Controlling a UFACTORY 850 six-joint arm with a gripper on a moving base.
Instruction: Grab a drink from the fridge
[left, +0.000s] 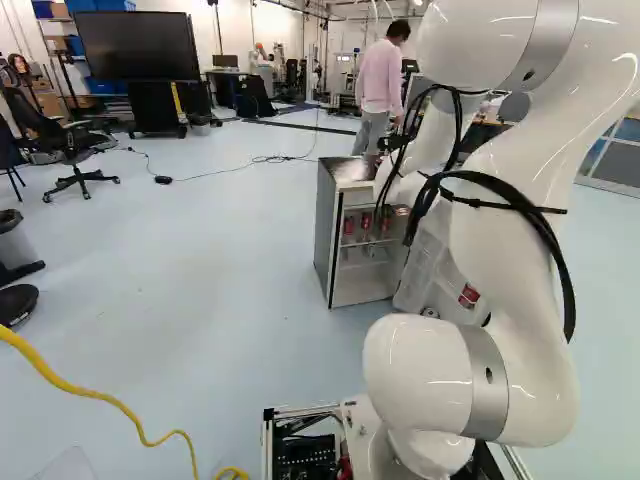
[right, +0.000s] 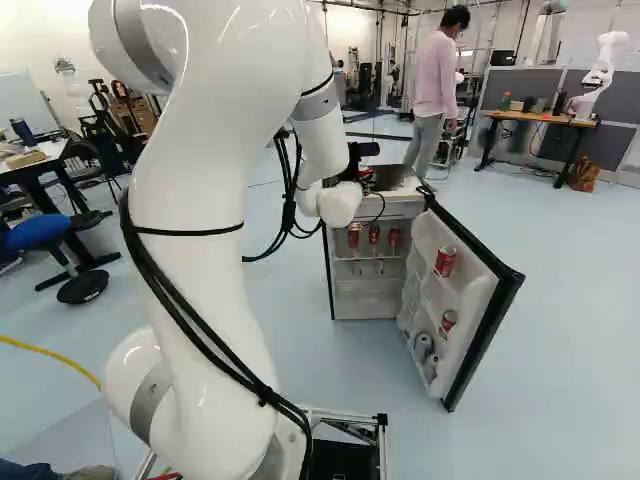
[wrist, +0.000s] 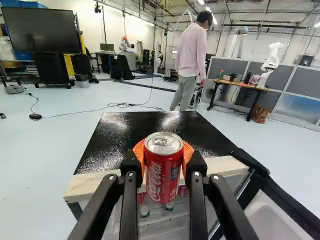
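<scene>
Evidently your gripper pinches the red can from both sides, upright, seemingly held high to clear the fridge.

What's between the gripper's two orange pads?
A red drink can, upright, with both orange pads against its sides; the wrist view shows it.

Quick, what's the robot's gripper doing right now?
Gripper: closed on a red can, holding it upright between both orange pads.
</scene>
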